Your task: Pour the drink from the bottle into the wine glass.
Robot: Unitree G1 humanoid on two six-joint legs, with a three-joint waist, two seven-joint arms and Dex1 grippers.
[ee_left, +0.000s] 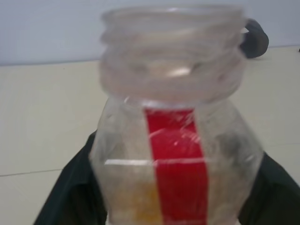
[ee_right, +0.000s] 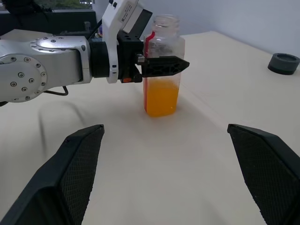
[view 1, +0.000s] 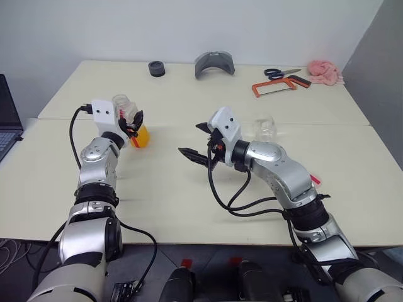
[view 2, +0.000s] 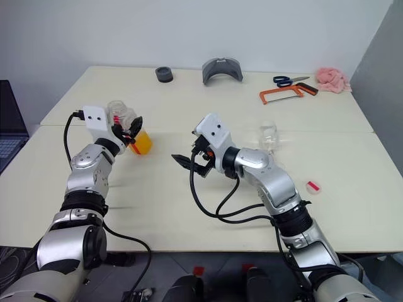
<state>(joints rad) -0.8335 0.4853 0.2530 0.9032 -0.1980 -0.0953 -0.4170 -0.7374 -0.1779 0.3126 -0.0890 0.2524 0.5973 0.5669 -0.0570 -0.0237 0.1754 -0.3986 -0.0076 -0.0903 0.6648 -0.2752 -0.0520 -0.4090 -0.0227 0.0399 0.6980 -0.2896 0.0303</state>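
Note:
The bottle point(view 1: 126, 108) stands upright on the table at the left, its mouth uncapped point(ee_left: 173, 42), a red strip down one side point(ee_right: 148, 47). The orange drink point(ee_right: 161, 97) fills roughly its lower third. My left gripper point(view 1: 133, 123) reaches level around the bottle's upper part. My right gripper point(view 1: 191, 139) hangs open and empty near the table's middle, pointing left toward the bottle, with a wide stretch of table between them. The wine glass point(view 2: 269, 135) stands upright behind my right forearm, to the right of that gripper; it looks empty.
Along the far edge lie a black round piece point(view 1: 156, 68), a grey curved part point(view 1: 214, 64), blue scissors point(view 1: 280, 73), an orange hacksaw point(view 1: 280, 85) and a pink cloth point(view 1: 324, 72). A small red-and-white item point(view 2: 313, 186) lies at the right. A laptop point(view 1: 6, 119) sits at the left.

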